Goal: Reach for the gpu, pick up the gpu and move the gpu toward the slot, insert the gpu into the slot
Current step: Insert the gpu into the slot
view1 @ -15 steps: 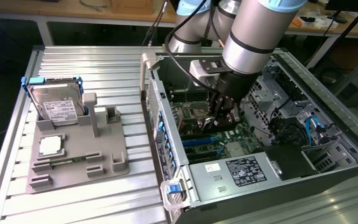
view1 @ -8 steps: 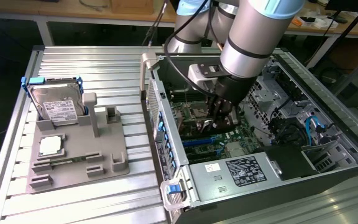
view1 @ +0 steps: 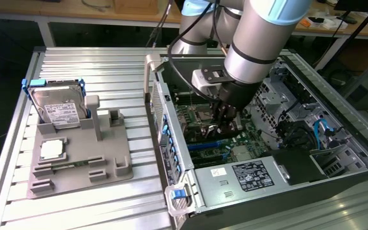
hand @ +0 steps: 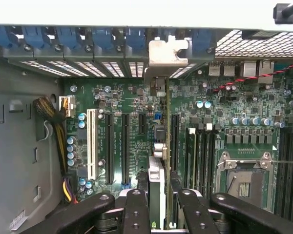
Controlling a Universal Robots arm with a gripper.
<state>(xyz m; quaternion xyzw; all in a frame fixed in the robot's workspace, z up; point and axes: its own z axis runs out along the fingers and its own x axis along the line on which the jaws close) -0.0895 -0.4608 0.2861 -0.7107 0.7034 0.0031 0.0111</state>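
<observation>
My gripper [view1: 222,125] is down inside the open computer case, over the green motherboard [view1: 235,139]. In the wrist view the gripper [hand: 162,214] is shut on the gpu [hand: 158,156], a thin card seen edge-on between the two black fingers [hand: 136,209]. Its silvery bracket [hand: 167,51] reaches the case's rear wall among the blue clips. The card stands upright along the row of long connectors. A blue slot [view1: 203,143] shows on the board just toward the front of the fingers in the exterior view. I cannot tell whether the card's edge touches the slot.
A hard drive [view1: 59,108] and a small silver chip [view1: 53,149] sit on the grey fixture [view1: 82,165] at the exterior view's left. Inside the case are the power supply [view1: 241,177], the processor socket [hand: 244,180], the memory sockets [hand: 200,151] and a cable bundle [hand: 51,109].
</observation>
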